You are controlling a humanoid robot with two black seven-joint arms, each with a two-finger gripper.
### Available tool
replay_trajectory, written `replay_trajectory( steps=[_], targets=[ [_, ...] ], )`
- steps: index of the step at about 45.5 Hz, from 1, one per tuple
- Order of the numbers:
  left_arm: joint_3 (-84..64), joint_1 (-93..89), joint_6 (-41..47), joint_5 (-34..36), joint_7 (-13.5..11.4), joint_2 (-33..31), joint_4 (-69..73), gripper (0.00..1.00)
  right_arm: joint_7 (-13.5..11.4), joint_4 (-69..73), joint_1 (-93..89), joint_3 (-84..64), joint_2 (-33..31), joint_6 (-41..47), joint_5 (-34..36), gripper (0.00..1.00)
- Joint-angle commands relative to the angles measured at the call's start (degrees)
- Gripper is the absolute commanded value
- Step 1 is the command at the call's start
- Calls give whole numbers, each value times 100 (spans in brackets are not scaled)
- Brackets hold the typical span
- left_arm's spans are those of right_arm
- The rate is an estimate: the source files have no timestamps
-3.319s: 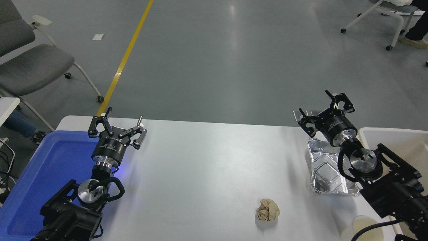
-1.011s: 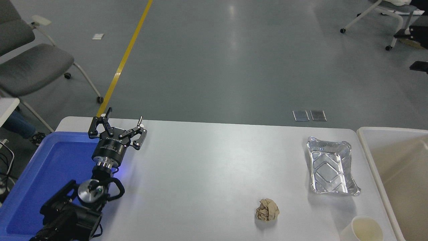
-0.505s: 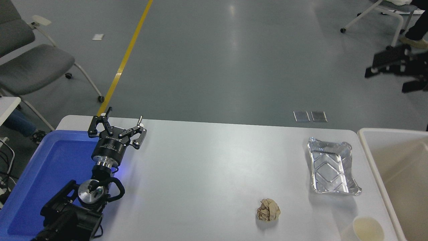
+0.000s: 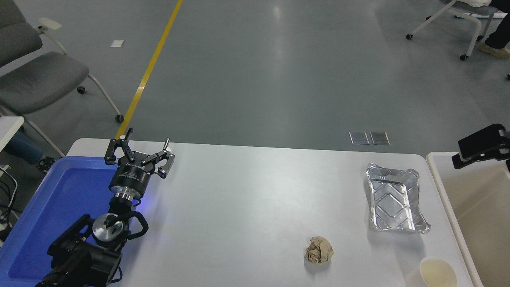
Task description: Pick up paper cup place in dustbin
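Observation:
The paper cup (image 4: 437, 273) stands upright at the table's near right corner, white with a cream inside, nothing touching it. Just to its right the dustbin (image 4: 437, 175) shows a thick pale rim and a deep tan inside, cut off by the picture's edge. A black part of my right arm (image 4: 481, 146) pokes in from the right edge above the dustbin's far rim, well away from the cup; whether that gripper is open or shut does not show. My left gripper (image 4: 146, 138) is parked open at the lower left, holding nothing.
A shiny foil tray (image 4: 396, 203) lies beyond the cup, near the dustbin. A crumpled tan paper ball (image 4: 319, 250) sits left of the cup. A blue tray (image 4: 48, 207) lies under my left arm. Chairs stand on the floor beyond the table.
My right arm left its place over the foil tray, swung out past the right edge, showed high at the upper right, and now sits lower above the dustbin's rim. The left arm stayed put.

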Motion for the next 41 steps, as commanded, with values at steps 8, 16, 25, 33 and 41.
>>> replay_trajectory(
  steps=[8, 16, 25, 33, 41],
  targets=[
    [-1, 0, 0, -2, 0, 3, 0, 99, 0, 73, 55, -199, -557, 92, -612, 100],
    [-1, 0, 0, -2, 0, 3, 0, 99, -8, 73, -147, -199, -944, 92, -998, 100],
    [8, 0, 0, 6, 0, 3, 0, 99, -17, 73, -806, -190, -1550, 92, -1631, 100],
    [8, 0, 0, 6, 0, -6, 0, 99, -17, 73, -1632, -32, -2007, -356, -2000, 100],
    [8, 0, 0, 6, 0, 3, 0, 99, -17, -21, -2897, 819, -2710, -611, -2563, 100]
  ],
)
